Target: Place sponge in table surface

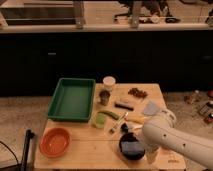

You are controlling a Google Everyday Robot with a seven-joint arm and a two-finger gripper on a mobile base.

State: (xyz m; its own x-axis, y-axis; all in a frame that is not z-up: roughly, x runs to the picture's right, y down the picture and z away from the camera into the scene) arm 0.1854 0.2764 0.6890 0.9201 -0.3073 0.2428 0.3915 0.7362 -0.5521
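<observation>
The sponge [131,147], a small blue-grey block, lies inside the dark bowl [123,151] at the front right of the light wooden table surface [90,150]. My white arm [167,136] reaches in from the lower right and bends over the bowl. My gripper [149,156] hangs at the bowl's right rim, close beside the sponge. I cannot tell whether it touches the sponge.
A green tray [72,99] sits at the back left and an orange bowl [55,141] at the front left. A white cup [108,81], a dark can [104,96], a green cup [100,120], snacks [137,92] and a pale blue cloth [151,107] crowd the middle and right.
</observation>
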